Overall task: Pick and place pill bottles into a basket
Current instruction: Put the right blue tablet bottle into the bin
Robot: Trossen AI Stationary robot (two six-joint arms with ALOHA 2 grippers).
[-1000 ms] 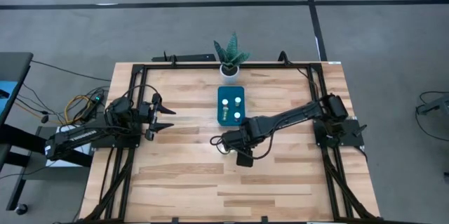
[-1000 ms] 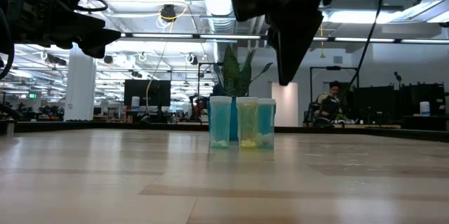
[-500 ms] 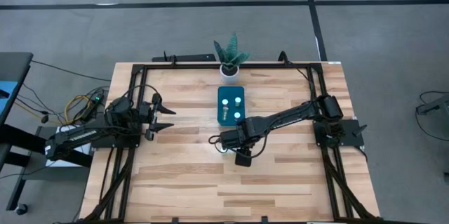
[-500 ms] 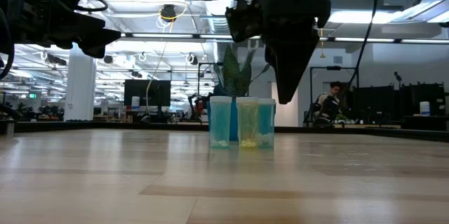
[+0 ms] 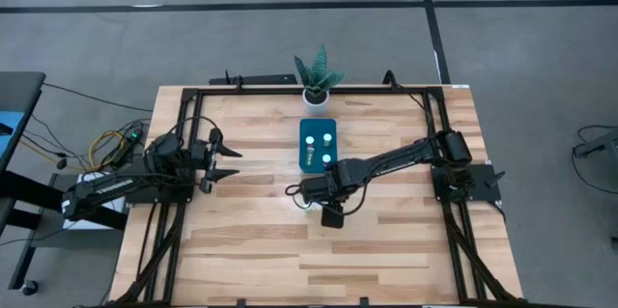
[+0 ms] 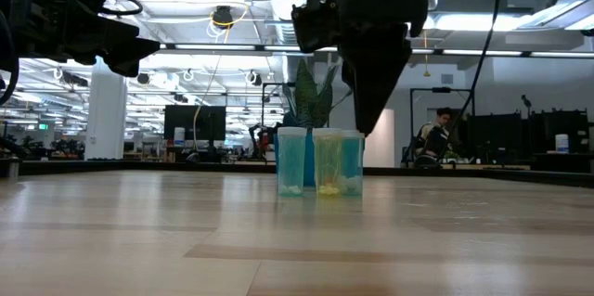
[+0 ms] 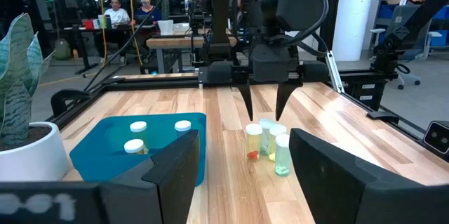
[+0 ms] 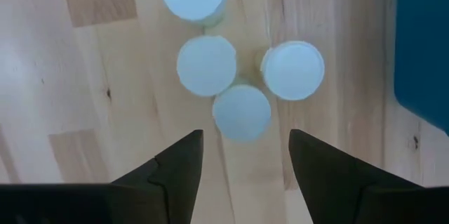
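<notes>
Four small translucent white-capped pill bottles [image 8: 241, 112] stand upright, long axes vertical, caps up, clustered on the wooden counter [image 5: 241, 240] at seven o'clock of the teal rectangular plastic basket [image 5: 307, 150], where three more are seen. The right gripper [image 7: 265, 105] hangs directly above, fingers apart. Packed so tightly, neighbours could be knocked over by a descending finger. The left gripper [image 5: 230, 160] waits at nine o'clock, fingers apart.
</notes>
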